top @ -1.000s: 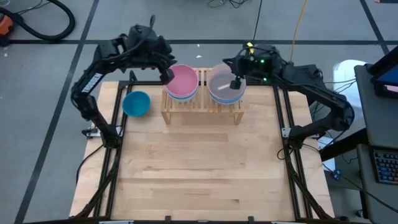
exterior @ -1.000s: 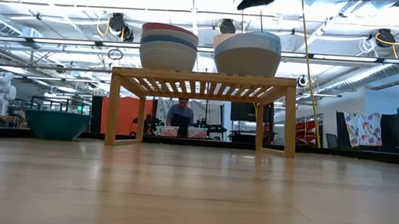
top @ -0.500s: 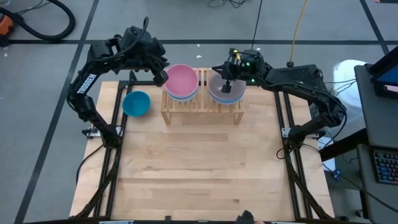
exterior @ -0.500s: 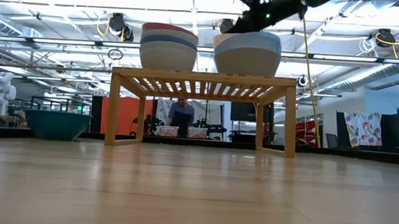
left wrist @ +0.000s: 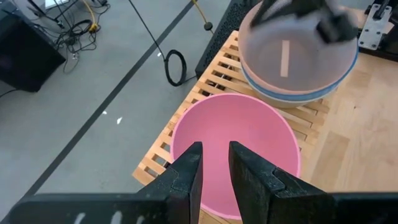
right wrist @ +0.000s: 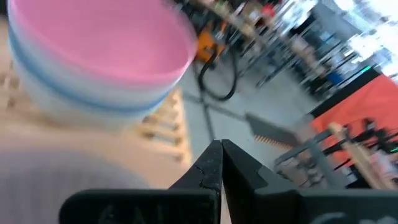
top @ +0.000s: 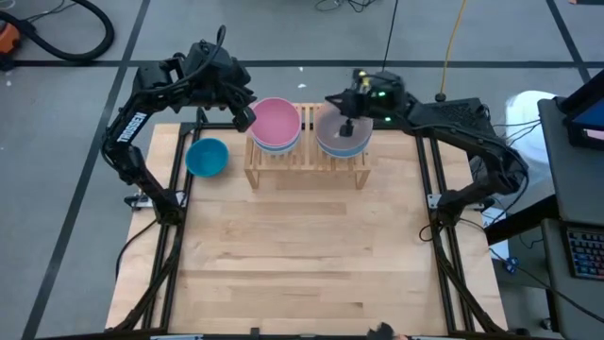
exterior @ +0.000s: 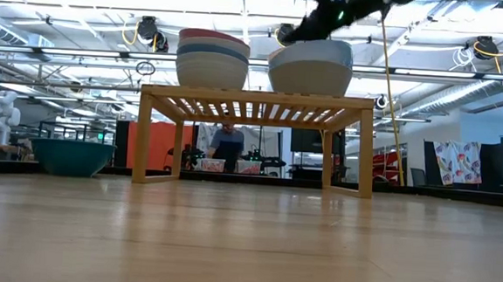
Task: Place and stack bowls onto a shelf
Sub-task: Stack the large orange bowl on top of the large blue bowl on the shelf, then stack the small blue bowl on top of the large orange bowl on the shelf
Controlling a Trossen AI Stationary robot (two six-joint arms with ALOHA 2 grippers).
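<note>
Far left on the tabletop (top: 311, 255), apart from the rack: one blue bowl (top: 207, 157), upright, seen teal at the left edge of the low view (exterior: 72, 155)

Next, left gripper (top: 245, 117) above the left end of the shelf (top: 307, 161), fingers (left wrist: 189, 171) parted by a narrow gap, holding nothing, poised over the pink bowl (left wrist: 239, 140)

On the shelf's left half: stack of bowls topped by that pink bowl (top: 276, 121), blue and pale rims showing beneath it (exterior: 212, 58)

On the shelf's right half: second stack, greyish bowl on top (top: 340, 132) over a blue-rimmed one, close beside the first stack but not clearly touching (exterior: 311, 66)

Right gripper (top: 344, 126) low over the greyish bowl, fingertips (right wrist: 214, 163) pressed together, gripping nothing

Beyond the slatted legs in the low view: a person (exterior: 228, 146) in the room behind
</note>
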